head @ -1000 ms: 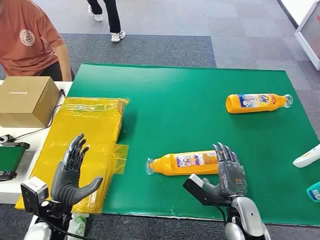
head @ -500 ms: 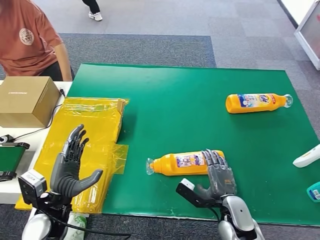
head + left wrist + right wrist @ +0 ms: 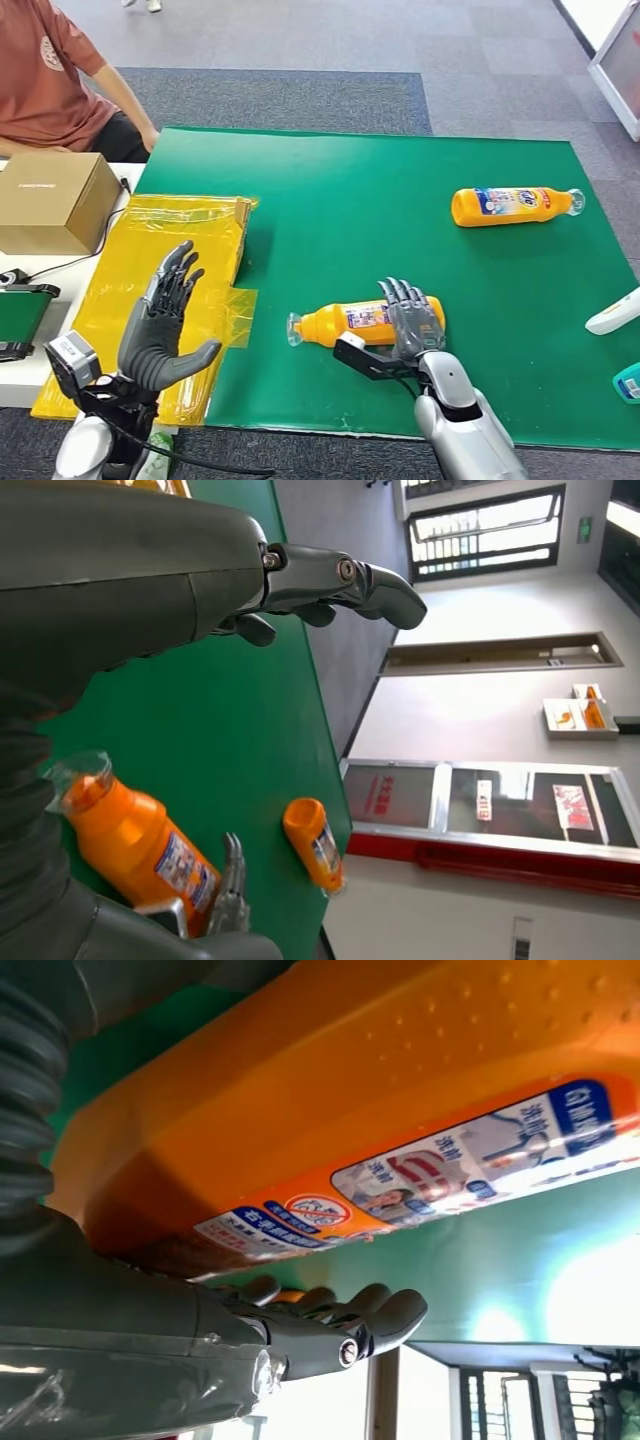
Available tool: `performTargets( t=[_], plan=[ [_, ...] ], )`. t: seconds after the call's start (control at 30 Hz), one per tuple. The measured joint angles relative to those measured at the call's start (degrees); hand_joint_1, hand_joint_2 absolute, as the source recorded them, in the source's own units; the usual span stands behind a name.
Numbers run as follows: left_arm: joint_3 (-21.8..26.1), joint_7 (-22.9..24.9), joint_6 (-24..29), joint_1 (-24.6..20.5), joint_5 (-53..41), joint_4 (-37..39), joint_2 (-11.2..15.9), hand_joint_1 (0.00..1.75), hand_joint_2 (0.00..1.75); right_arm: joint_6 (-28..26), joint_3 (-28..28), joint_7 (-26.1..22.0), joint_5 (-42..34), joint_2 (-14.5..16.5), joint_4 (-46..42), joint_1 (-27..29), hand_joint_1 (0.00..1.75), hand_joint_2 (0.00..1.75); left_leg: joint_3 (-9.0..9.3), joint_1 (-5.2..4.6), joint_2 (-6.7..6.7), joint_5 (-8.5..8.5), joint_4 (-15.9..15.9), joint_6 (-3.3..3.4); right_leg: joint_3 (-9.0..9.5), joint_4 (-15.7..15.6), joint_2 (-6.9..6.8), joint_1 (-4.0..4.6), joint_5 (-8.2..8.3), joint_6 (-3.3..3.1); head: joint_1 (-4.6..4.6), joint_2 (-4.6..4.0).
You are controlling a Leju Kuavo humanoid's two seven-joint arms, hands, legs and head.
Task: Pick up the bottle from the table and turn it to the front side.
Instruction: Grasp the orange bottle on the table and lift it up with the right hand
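Observation:
An orange bottle (image 3: 340,323) with a clear cap lies on its side near the front of the green mat (image 3: 377,200), cap pointing left. My right hand (image 3: 411,325) lies over its base end, fingers stretched across the body and the thumb (image 3: 355,355) reaching along the near side. In the right wrist view the bottle (image 3: 362,1110) sits close against the palm, with the fingers (image 3: 332,1325) straight. My left hand (image 3: 162,325) is raised with fingers spread and holds nothing. The left wrist view shows that bottle (image 3: 143,845) past the left hand (image 3: 226,570).
A second orange bottle (image 3: 513,205) lies at the mat's far right. A yellow plastic bag (image 3: 181,260) covers the left, beside a cardboard box (image 3: 53,200). A person (image 3: 53,80) sits at the back left. A white item (image 3: 615,312) and a teal one (image 3: 628,382) lie at the right edge.
My right hand has moved forward and left over the near bottle's base end, and the bottle has slid slightly left. My left hand has risen a little. The person has shifted.

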Motion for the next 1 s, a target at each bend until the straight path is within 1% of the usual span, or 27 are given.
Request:
performTargets(
  t=[0.2, 0.33, 0.37, 0.47, 0.5, 0.77, 1.0],
  plan=[
    [-1.6, 0.0, -0.8, 0.1, 0.7, 0.7, 0.1, 0.0, 1.75, 1.4, 1.6, 1.2, 1.9, 0.8, 7.5, -5.9, 0.0, 1.75, 0.03, 0.0, 0.0, 0.01, 0.0, 0.01, 0.03, 0.0, 0.0, 0.0, 0.02, 0.02, 0.0, -0.01],
    [-2.2, 0.0, -0.9, 0.1, 0.9, 1.1, 0.3, 0.0, 1.75, 1.7, 2.2, 1.3, 2.1, 1.1, 10.4, -8.0, 0.0, 1.75, 0.08, 0.0, 0.0, 0.02, 0.0, 0.02, 0.07, 0.0, 0.0, 0.0, 0.05, 0.04, 0.0, 0.0],
    [-2.3, 0.0, -0.9, 0.1, 1.0, 1.2, 0.3, 0.0, 1.75, 1.8, 2.3, 1.2, 2.1, 1.2, 10.9, -8.3, 0.03, 1.75, 0.09, 0.0, -0.01, 0.03, 0.0, 0.02, 0.07, 0.0, 0.0, 0.0, 0.06, 0.04, 0.01, 0.0],
    [-2.5, 0.0, -0.9, 0.2, 1.3, 1.4, 0.4, 0.0, 1.75, 2.2, 2.5, 0.9, 2.0, 1.4, 12.2, -9.0, 1.34, 1.75, 0.14, 0.0, -0.01, 0.04, 0.0, 0.02, 0.11, 0.0, 0.0, 0.0, 0.09, 0.04, 0.01, 0.0],
    [-2.5, 0.0, -0.8, 0.2, 1.3, 1.4, 0.4, 0.0, 1.75, 2.4, 2.6, 0.7, 2.0, 1.5, 12.6, -9.2, 1.75, 1.75, 0.15, 0.0, -0.01, 0.04, 0.0, 0.02, 0.12, 0.0, 0.0, 0.0, 0.1, 0.05, 0.01, -0.01],
    [-2.4, -0.2, -0.9, 0.5, 1.3, 1.4, 0.6, 0.0, 1.75, 3.8, 3.4, -2.2, -1.2, 1.5, 13.2, -10.2, 1.75, 1.75, 0.2, 0.0, -0.01, 0.12, 0.0, 0.04, 0.15, 0.0, 0.0, 0.0, 0.18, 0.03, 0.01, 0.0],
    [-2.3, -0.9, -1.0, 0.8, 1.1, 1.4, 0.6, 0.0, 1.75, 5.4, 3.8, -4.5, -5.9, 1.4, 9.5, -9.1, 1.75, 1.75, 0.19, 0.0, 0.0, 0.12, 0.0, 0.04, 0.14, 0.0, 0.01, 0.0, 0.19, 0.02, 0.0, 0.0]
  ],
)
